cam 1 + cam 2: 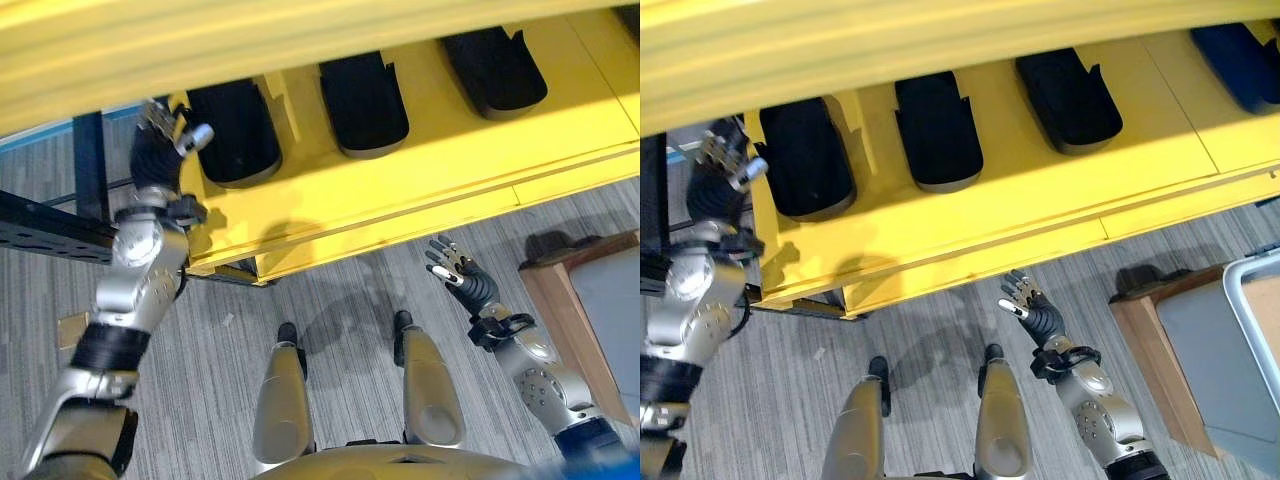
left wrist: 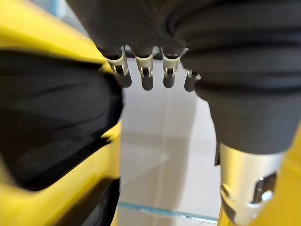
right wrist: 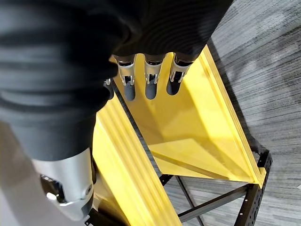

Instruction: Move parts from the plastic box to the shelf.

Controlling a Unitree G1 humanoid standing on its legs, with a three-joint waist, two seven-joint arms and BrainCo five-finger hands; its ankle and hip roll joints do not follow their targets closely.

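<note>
Four black moulded plastic parts [image 1: 363, 100] sit in a row on the yellow metal shelf [image 1: 420, 190], leftmost just placed we judge. Our left hand [image 1: 165, 135] beside it, fingers relaxed, empty. Right hand [image 1: 455, 270] spread, empty, over floor near the plastic box [image 1: 1230, 350], ready to fetch more.

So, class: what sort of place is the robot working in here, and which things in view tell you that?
Probably a workshop or factory storage area: a yellow shelf on a black metal frame, black parts laid along it in a row, and grey striped flooring.
</note>
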